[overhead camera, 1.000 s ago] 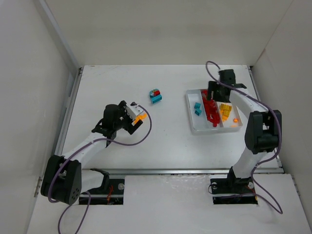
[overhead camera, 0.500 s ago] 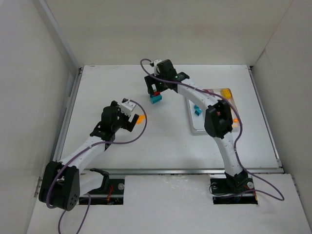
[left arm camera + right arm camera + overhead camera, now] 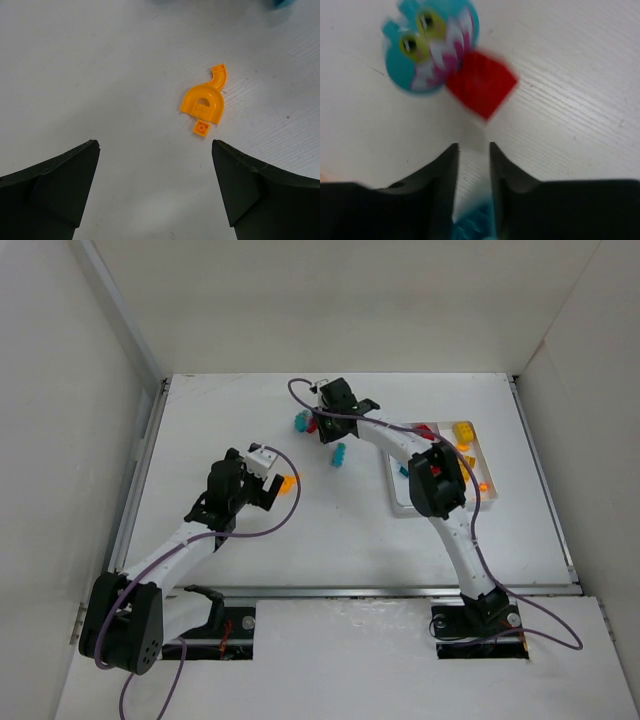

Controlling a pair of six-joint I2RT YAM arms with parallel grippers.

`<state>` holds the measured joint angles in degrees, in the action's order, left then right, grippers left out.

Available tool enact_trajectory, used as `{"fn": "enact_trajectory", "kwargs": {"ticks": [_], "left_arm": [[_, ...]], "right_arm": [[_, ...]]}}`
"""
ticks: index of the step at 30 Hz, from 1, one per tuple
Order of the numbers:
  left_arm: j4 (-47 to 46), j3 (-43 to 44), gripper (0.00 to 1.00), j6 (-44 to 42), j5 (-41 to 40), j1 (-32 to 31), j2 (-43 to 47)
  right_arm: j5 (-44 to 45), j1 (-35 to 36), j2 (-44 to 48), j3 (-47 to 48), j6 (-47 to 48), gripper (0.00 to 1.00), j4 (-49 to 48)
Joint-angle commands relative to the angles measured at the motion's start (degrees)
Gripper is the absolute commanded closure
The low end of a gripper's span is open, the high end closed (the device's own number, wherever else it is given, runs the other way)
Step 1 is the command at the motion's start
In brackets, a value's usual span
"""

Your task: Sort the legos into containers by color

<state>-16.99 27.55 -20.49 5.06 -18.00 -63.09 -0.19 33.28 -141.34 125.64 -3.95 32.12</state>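
Left gripper [image 3: 155,192] hangs spread wide over the table [image 3: 100,75], with an orange arch lego [image 3: 203,102] just beyond it. Right gripper [image 3: 472,147] shows only a slit between its fingers; I cannot tell whether it pinches anything. Red brick [image 3: 480,85] and teal face piece [image 3: 430,47] lie ahead, left of the tray [image 3: 460,504].

Robot lab: white panel walls [image 3: 60,390] enclosing a white table [image 3: 320,540]

You've got bright, even overhead light in top view, shadows soft. Your L wrist cam is sharp: orange arch [image 3: 204,101] crisp w/ thin shadow. R wrist cam has motion blur, red brick [image 3: 481,84] + teal round piece [image 3: 431,47] smeared.
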Motion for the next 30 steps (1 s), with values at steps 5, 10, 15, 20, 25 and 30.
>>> {"fn": "enact_trajectory", "kwargs": {"ticks": [5, 10, 15, 20, 25, 30], "left_arm": [[-2.52, -0.39, 0.06, -0.42, 0.13, -0.19, 1.39], [-2.52, -0.39, 0.06, -0.43, 0.13, -0.19, 1.39], [-1.99, -0.39, 0.06, -0.43, 0.13, -0.19, 1.39], [-1.99, -1.0, 0.06, -0.43, -0.49, -0.19, 1.92], [-2.52, -1.62, 0.06, -0.43, -0.49, -0.19, 1.92], [-2.52, -1.62, 0.06, -0.43, -0.49, -0.19, 1.31]], "right_arm": [[-3.24, 0.56, 4.05, -5.14, 2.27, 0.91, -5.93], [-2.63, 0.56, 5.2, -6.81, 4.03, 0.85, -5.93], [-3.86, 0.56, 9.66, -8.3, 6.4, 0.44, -2.76], [-1.84, 0.56, 19.15, -17.52, 8.34, 0.13, 0.39], [0.63, 0.56, 23.47, -28.67, 10.09, 0.09, 10.94], [2.12, 0.56, 26.11, -37.22, 9.48, 0.09, 11.56]]}}
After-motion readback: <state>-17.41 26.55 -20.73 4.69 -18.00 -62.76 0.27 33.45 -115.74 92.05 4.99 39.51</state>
